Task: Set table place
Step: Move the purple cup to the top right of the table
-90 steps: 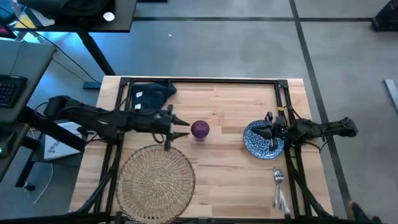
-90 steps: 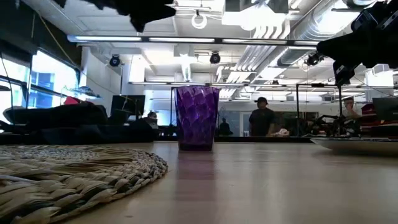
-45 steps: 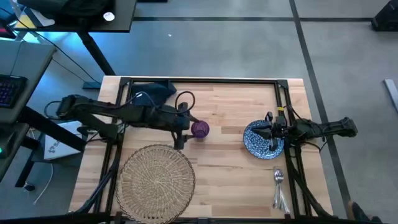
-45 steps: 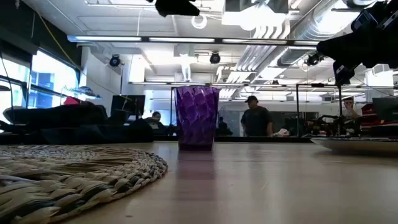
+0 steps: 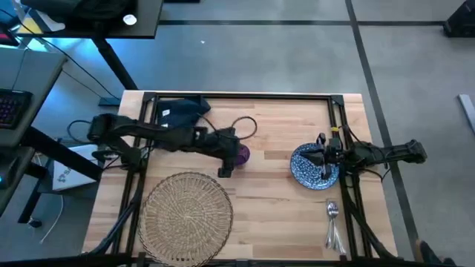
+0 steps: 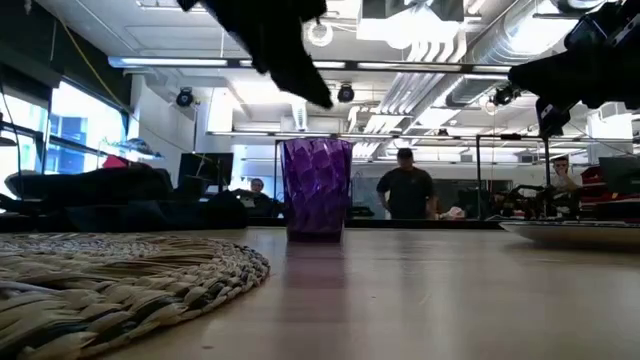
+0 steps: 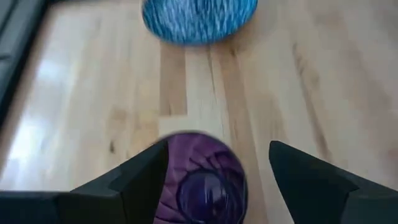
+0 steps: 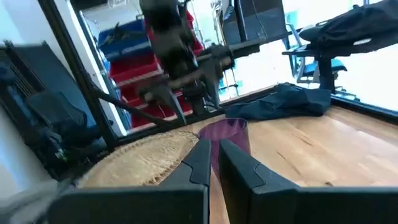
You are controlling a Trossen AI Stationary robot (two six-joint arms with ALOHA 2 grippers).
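Two grippers: the left gripper (image 7: 214, 180) hangs spread wide over the small faceted purple cup (image 5: 240, 153) mid-desk, and should next descend and clamp; the right gripper (image 8: 213, 158), nearly closed, waits over the blue speckled plate (image 5: 304, 169).

The tabletop (image 5: 274, 200) carries 5 items. The mat (image 5: 186, 213) lies at the front left. The cup (image 5: 240, 153) stands upright near the centre, behind the mat and apart from it. The napkin (image 5: 180, 111) lies at the rear left corner. The plate (image 5: 311, 167) sits to the right of the cup, well apart from it. The cutlery (image 5: 332, 225) lies in front of the plate, near the front right edge.

The left claw (image 5: 231, 154) hangs directly over the cup; the right claw (image 5: 318, 158) sits over the plate.
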